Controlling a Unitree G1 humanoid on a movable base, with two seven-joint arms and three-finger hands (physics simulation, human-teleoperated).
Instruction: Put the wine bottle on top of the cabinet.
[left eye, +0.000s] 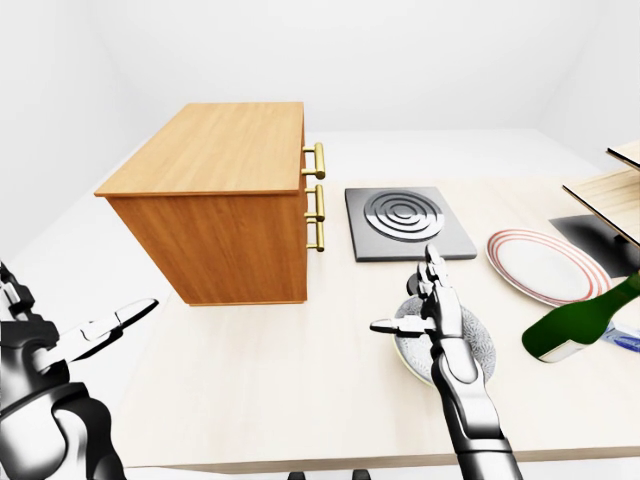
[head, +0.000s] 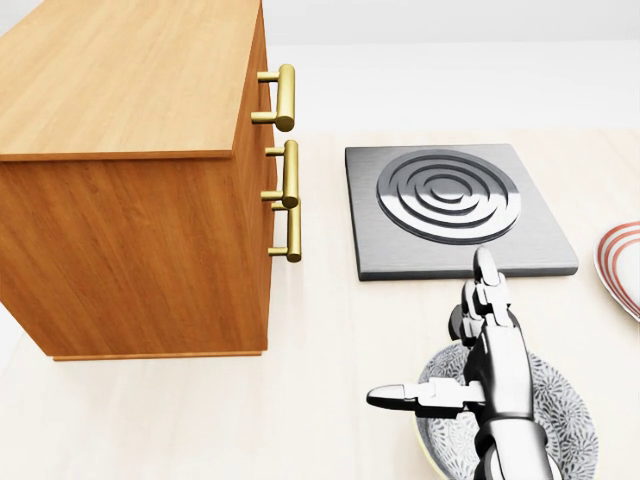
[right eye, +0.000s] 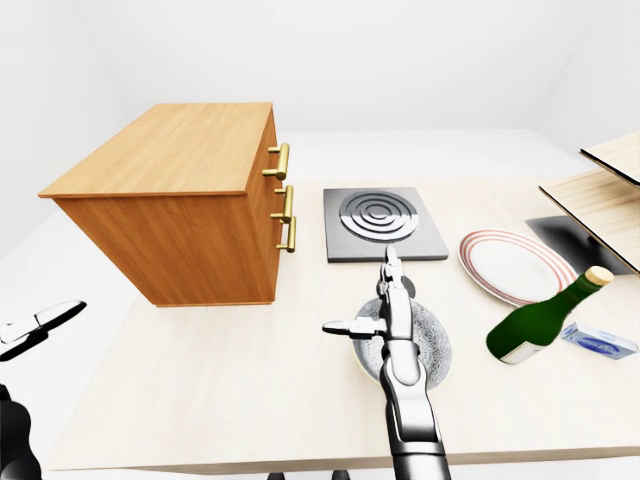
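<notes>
Your right hand (right eye: 385, 300) is open over the bowl (right eye: 432, 345), holding nothing. Swing it right of the bowl and grab the bottle (right eye: 540, 322) low on its body.

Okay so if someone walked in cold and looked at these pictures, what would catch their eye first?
Probably the big wooden cabinet with brass handles, filling the left of the table. Next, the robot's right hand, fingers spread open over a patterned bowl at bottom centre. Then the green wine bottle, tilted at the right of the right-eye view, below a red-rimmed plate.
</notes>
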